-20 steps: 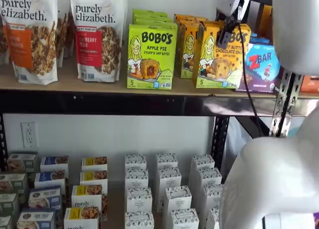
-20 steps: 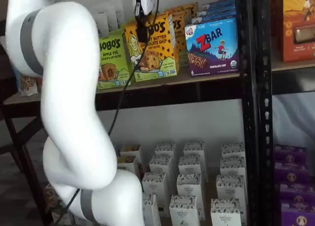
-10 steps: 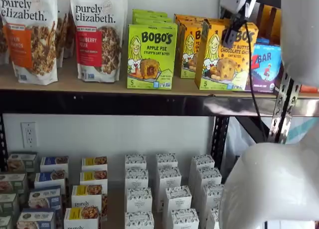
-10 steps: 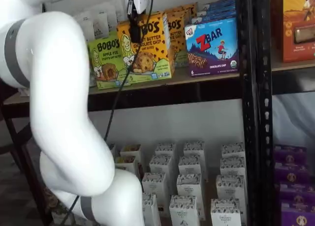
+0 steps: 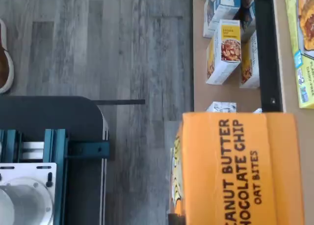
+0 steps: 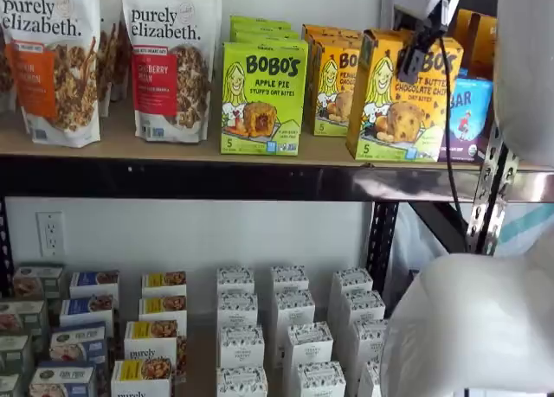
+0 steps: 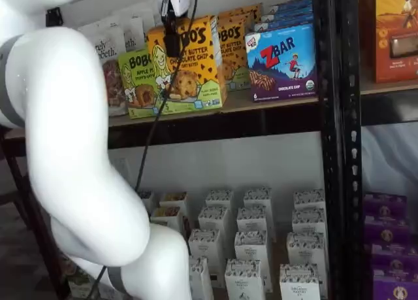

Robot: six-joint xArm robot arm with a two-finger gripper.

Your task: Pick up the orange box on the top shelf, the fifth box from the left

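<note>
The orange box stands upright at the front edge of the top shelf, its base over the black rail. It also shows in a shelf view, out in front of its row. My gripper comes down from above and is shut on the box's upper part; one black finger lies across its front face, with a cable hanging beside it. The wrist view shows the box's orange top panel close up, with the lettering "BUTTER CHOCOLATE CHIP OAT BITES".
A lime-green Apple Pie box stands left of the orange box, more orange Bobo's boxes behind it, a blue Zbar box to the right. Granola bags are further left. A black upright and my white arm are near.
The gripper and the orange box have moved together out toward the shelf's front edge, away from the other orange boxes. The box now looks larger and covers more of the Zbar box.
</note>
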